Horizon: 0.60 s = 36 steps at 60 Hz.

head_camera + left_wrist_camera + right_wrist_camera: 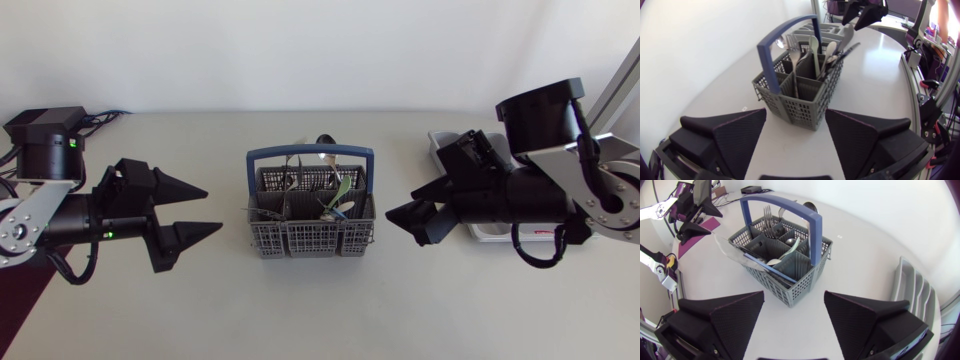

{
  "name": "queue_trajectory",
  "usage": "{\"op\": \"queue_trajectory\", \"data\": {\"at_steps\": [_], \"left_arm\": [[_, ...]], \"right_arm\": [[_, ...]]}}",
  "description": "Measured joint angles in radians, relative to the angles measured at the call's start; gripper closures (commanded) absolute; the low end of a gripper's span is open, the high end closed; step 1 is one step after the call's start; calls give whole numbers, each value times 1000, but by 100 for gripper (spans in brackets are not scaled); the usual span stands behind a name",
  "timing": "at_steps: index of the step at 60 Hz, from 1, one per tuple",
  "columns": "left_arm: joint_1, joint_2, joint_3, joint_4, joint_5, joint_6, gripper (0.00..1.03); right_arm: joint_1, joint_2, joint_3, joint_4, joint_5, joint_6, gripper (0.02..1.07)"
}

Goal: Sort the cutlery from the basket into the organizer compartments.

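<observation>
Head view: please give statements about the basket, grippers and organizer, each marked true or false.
1. The basket stands between the left gripper and the right gripper. True.
2. The left gripper is shut on a fork. False: it is open and holds nothing.
3. The basket's handle is blue. True.
4. The organizer lies beside the left gripper. False: it is on the right gripper's side.
5. There is cutlery in the basket. True.
</observation>
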Motion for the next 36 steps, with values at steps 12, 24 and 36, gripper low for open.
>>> {"op": "queue_trajectory", "data": {"at_steps": [12,24,36], "left_arm": [[-95,-37,-25,-37,3,14,17],[-202,-20,-26,-8,-12,14,17],[-256,57,-50,-8,-16,36,17]], "right_arm": [[21,-32,-18,-26,0,-7,17],[66,-32,-48,-31,8,-8,14],[79,-32,-63,-31,23,-11,14]]}}
